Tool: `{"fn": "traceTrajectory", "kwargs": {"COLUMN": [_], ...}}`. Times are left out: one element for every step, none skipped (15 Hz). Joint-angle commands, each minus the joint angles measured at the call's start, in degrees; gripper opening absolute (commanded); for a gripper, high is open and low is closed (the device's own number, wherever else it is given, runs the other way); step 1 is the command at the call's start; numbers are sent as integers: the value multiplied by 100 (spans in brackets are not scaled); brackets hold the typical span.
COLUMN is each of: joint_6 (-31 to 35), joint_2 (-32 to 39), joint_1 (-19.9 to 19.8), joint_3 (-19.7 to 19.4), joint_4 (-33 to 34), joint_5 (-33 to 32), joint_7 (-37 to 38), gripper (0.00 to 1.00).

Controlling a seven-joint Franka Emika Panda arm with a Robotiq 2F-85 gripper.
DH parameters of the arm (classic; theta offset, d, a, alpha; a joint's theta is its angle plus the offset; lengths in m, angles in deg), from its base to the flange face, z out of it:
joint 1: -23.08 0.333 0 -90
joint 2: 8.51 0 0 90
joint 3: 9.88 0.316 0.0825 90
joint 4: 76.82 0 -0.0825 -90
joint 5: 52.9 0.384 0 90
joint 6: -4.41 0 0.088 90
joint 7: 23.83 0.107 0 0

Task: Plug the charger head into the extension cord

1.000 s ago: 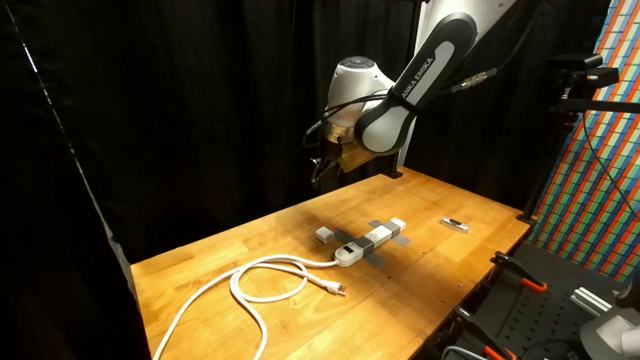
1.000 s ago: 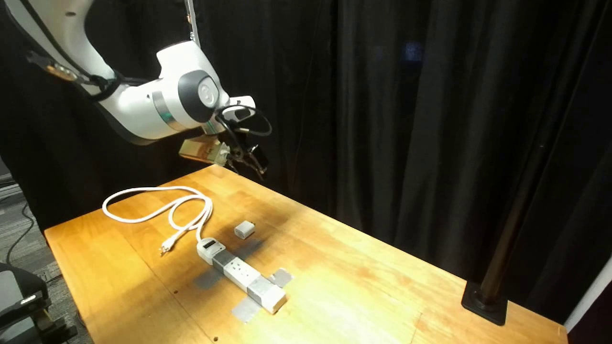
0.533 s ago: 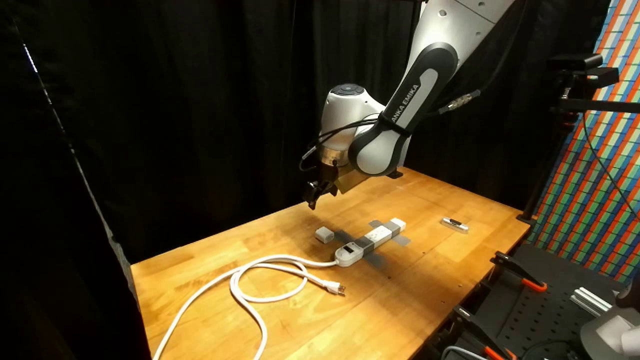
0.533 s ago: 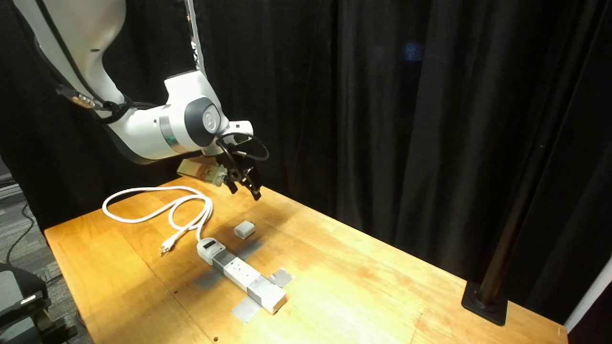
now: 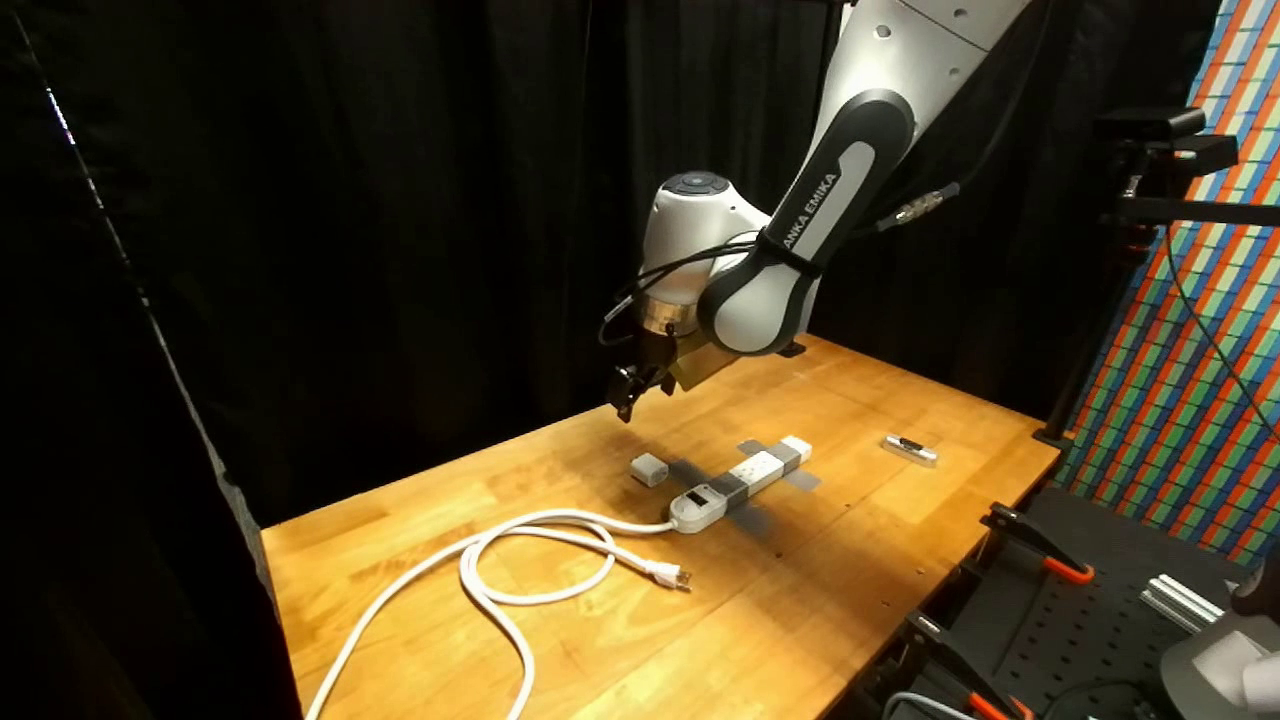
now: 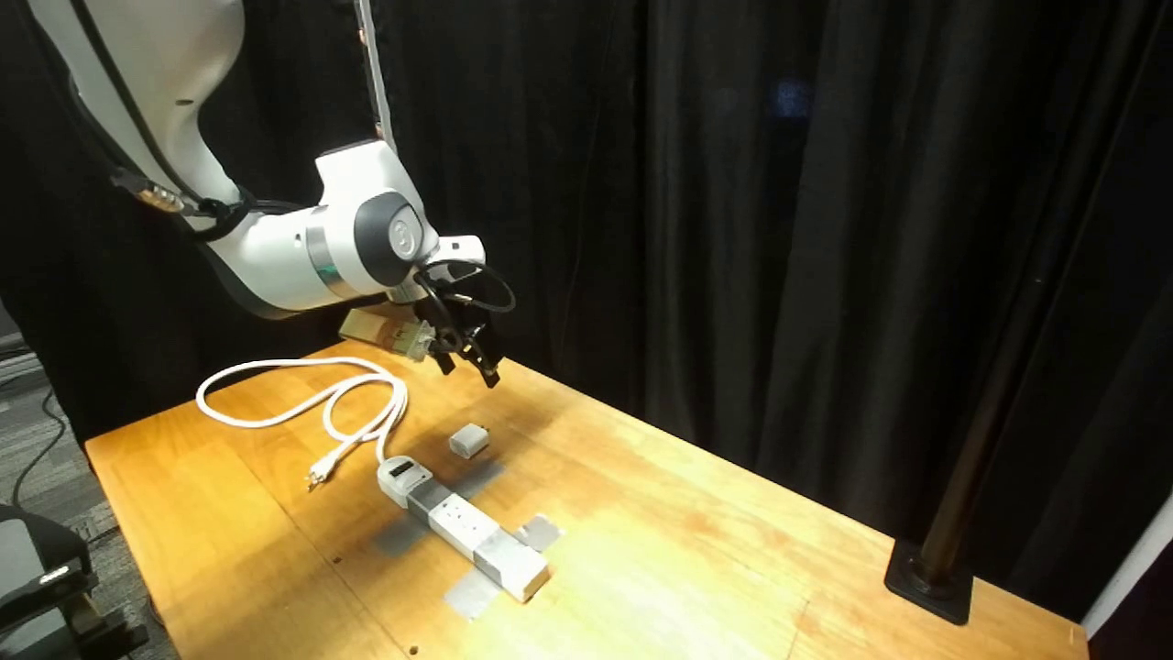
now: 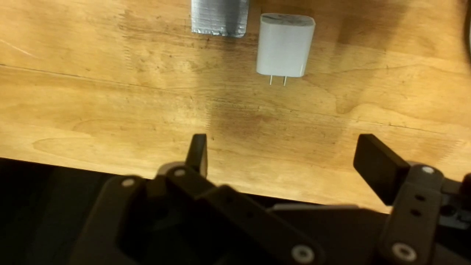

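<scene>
Wrist view: the gripper (image 7: 281, 141) has its jaws spread wide, with the wood of the table (image 7: 92, 106) showing between them. Ahead of the gripper and apart from it, the charger (image 7: 285, 46) lies on the table, its two metal prongs (image 7: 271, 80) pointing toward the jaws. An end of grey tape (image 7: 220, 16) shows just beside it. In both exterior views the gripper hangs above the table, close to the edge by the dark curtain (image 6: 733, 275), and the charger lies near the strip (image 6: 463, 524) but apart from it. The strip lies flat, sockets facing up, and two bands of grey tape cross it onto the table. From the end nearer the charger, the white cable (image 6: 302, 361) loops over the table to a plug (image 6: 321, 470). In an exterior view a small pale item (image 5: 910, 451) with a dark top lies well apart from the strip, and clamps (image 5: 1028, 537) with orange handles are at the table's edge.
</scene>
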Motion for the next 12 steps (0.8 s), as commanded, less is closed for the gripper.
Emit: {"fn": "traceTrajectory", "kwargs": {"joint_6": [431, 550, 696, 974, 1183, 1324, 1462, 1536, 1615, 1671, 1679, 1640], "joint_2": [228, 355, 451, 564, 685, 812, 924, 1012, 1098, 1183, 1232, 1281], "joint_1": [165, 107, 84, -37, -139, -229, -272, -312, -272, -202, -173, -133], "joint_3": [-279, -256, -262, -168, -65, 31, 75, 147, 118, 53, 38, 21], "joint_4": [40, 83, 108, 111, 141, 194, 242, 262, 297, 332, 342, 349], "joint_5": [749, 996, 1307, 1591, 1846, 2065, 2241, 2376, 2484, 2564, 2647, 2732], "joint_7": [-640, -838, -1115, -1430, -1701, -1962, -2146, -2322, -2421, -2495, -2533, -2548], "gripper": [100, 100, 100, 100, 100, 100, 100, 100, 100, 100, 100, 100]}}
